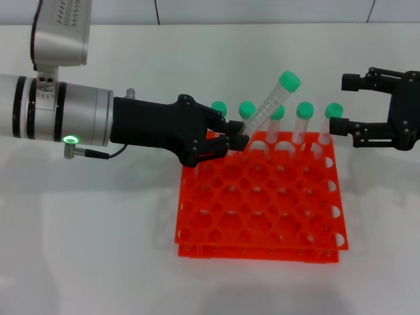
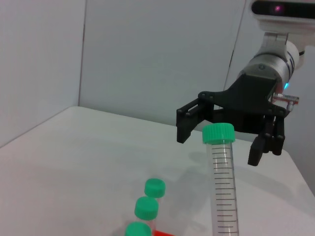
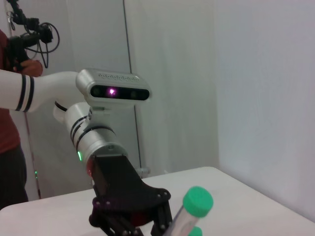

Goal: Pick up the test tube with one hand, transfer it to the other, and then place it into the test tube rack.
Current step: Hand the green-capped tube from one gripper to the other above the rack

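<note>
My left gripper [image 1: 235,140] is shut on the lower part of the test tube [image 1: 266,108], a clear tube with a green cap that leans up and to the right over the back edge of the orange-red test tube rack [image 1: 262,220]. The right gripper [image 1: 341,104] hangs open beyond the rack's right rear corner, a short way from the tube's cap and not touching it. In the left wrist view the held test tube [image 2: 222,187] rises in front of the open right gripper [image 2: 218,143]. The right wrist view shows the left gripper [image 3: 157,227] with the test tube [image 3: 189,211].
Several green-capped tubes [image 1: 304,121] stand upright in the rack's back row, right beside the held tube. The rack lies on a white table [image 1: 85,236]. A person's arm in red [image 3: 10,118] shows behind the left arm in the right wrist view.
</note>
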`<state>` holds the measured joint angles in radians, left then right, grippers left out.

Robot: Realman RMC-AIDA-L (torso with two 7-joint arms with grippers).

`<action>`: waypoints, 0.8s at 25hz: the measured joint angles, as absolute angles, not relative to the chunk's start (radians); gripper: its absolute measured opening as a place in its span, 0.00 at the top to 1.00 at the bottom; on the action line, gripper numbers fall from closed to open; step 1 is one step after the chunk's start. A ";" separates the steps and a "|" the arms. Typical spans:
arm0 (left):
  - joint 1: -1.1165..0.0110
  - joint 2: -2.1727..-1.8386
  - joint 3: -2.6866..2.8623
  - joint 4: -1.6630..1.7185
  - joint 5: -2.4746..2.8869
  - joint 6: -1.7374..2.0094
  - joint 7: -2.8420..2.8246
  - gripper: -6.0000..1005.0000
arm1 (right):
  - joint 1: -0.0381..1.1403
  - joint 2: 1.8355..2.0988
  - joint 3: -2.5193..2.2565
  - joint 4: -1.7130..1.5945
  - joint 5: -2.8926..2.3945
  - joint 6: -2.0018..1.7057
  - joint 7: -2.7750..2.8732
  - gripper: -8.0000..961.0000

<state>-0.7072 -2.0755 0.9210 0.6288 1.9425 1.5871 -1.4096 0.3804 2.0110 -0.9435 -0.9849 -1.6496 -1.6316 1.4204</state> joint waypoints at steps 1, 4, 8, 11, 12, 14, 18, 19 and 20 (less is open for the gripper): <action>-0.707 -2.076 0.924 0.629 1.942 1.587 -1.409 0.82 | 0.383 2.011 -0.946 -0.985 -1.646 -1.632 1.420 0.30; -0.707 -2.077 0.928 0.628 1.943 1.586 -1.408 0.82 | 0.389 2.012 -0.950 -0.984 -1.645 -1.632 1.420 0.30; -0.707 -2.077 0.929 0.627 1.943 1.586 -1.409 0.82 | 0.398 2.014 -0.970 -0.982 -1.644 -1.628 1.420 0.31; -0.707 -2.077 0.929 0.627 1.940 1.586 -1.409 0.82 | 0.409 2.016 -0.974 -0.975 -1.641 -1.628 1.420 0.31; -0.707 -2.077 0.929 0.627 1.940 1.586 -1.409 0.82 | 0.411 2.017 -0.977 -0.973 -1.637 -1.628 1.420 0.31; -0.707 -2.077 0.928 0.627 1.940 1.586 -1.409 0.82 | 0.415 2.018 -0.989 -0.970 -1.615 -1.627 1.420 0.31; -0.708 -2.077 0.931 0.627 1.941 1.586 -1.410 0.82 | 0.421 2.018 -1.008 -0.969 -1.591 -1.622 1.420 0.31; -0.708 -2.077 0.934 0.627 1.941 1.586 -1.410 0.82 | 0.423 2.019 -1.011 -0.969 -1.588 -1.622 1.420 0.31; -0.708 -2.077 0.939 0.627 1.941 1.586 -1.410 0.82 | 0.425 2.020 -1.015 -0.969 -1.584 -1.621 1.419 0.31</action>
